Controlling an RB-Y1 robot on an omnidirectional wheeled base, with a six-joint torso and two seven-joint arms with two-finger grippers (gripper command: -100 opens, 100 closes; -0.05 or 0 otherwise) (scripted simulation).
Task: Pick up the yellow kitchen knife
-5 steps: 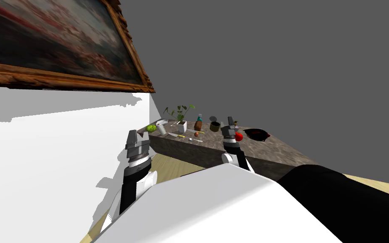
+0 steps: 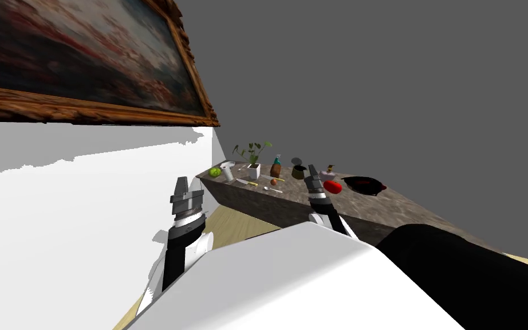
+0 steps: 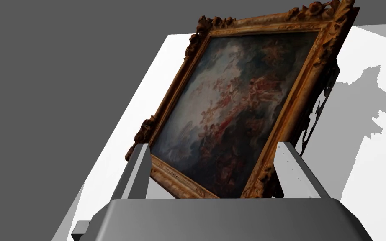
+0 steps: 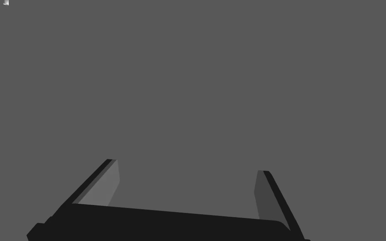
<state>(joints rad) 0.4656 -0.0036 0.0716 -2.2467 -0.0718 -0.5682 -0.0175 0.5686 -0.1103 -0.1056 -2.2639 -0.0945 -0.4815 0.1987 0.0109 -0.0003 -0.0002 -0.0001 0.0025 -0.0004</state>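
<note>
The knife (image 2: 247, 183) lies flat on the stone counter (image 2: 371, 209), far ahead of me near its left end, with a pale blade and a yellow handle. My left gripper (image 2: 188, 185) is held up short of the counter's left corner, well apart from the knife. In the left wrist view the left gripper (image 3: 217, 167) is open and holds nothing. My right gripper (image 2: 312, 172) is raised before the counter's middle, to the right of the knife. The right gripper (image 4: 186, 175) is also open and empty in its wrist view.
On the counter stand a green apple (image 2: 215, 172), a white cup (image 2: 228, 171), a potted plant (image 2: 253, 163), a brown bottle (image 2: 275, 168), a dark can (image 2: 299, 171), a red fruit (image 2: 332, 187) and a black pan (image 2: 363, 184). A spoon (image 2: 272, 189) lies by the knife. A white wall runs along my left.
The whole head view has shifted: the counter and its things now sit a little further right, so I have turned or moved. Both grippers stay open.
</note>
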